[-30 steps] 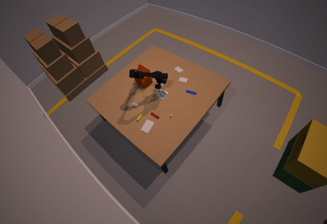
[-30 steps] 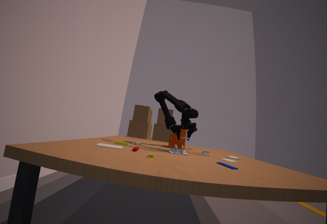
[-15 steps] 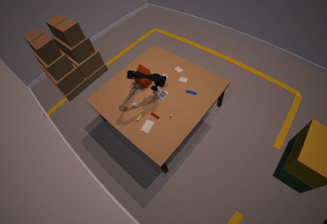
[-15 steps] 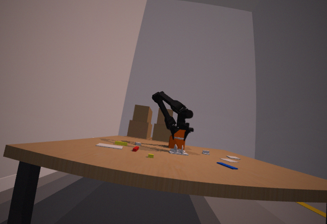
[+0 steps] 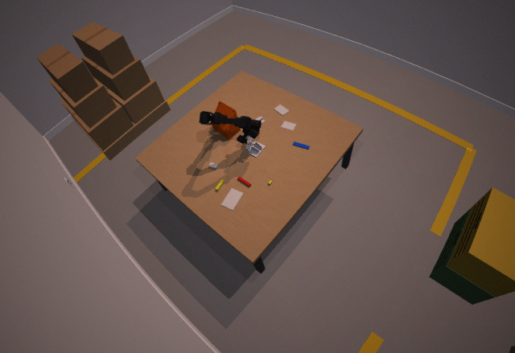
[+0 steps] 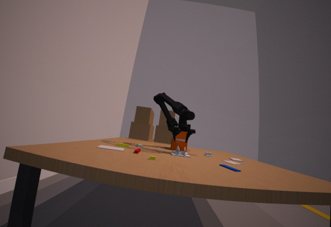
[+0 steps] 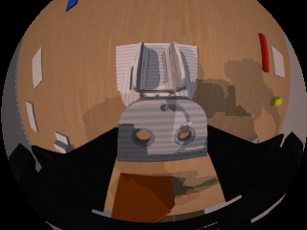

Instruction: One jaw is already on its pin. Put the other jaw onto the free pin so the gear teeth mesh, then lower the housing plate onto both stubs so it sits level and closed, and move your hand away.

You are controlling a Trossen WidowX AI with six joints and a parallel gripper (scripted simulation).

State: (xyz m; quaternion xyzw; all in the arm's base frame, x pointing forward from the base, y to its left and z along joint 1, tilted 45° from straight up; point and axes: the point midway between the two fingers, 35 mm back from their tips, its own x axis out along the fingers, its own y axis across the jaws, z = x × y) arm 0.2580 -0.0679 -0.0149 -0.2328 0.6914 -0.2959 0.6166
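The grey housing plate (image 7: 163, 115) (image 6: 180, 140) has two round holes. My gripper (image 7: 161, 130) (image 6: 180, 140) is shut on it, one black finger at each side edge. The plate hangs roughly level above the table, in the wrist view just below the gripper base. The pale base (image 7: 124, 57) (image 6: 187, 155) (image 5: 261, 148) lies flat on the table. Two grey jaws stand side by side on it, one jaw (image 7: 140, 67) at left and one jaw (image 7: 177, 67) at right in the wrist view. The plate hides their near ends; I cannot tell pins, stubs or tooth mesh.
An orange block (image 5: 225, 126) (image 7: 144, 196) stands behind the base, near the arm. A blue bar (image 5: 300, 145), a red bar (image 5: 244, 182), two yellow pieces, white flat cards (image 5: 232, 199) and small grey brackets (image 6: 208, 154) lie around on the table (image 5: 286, 199).
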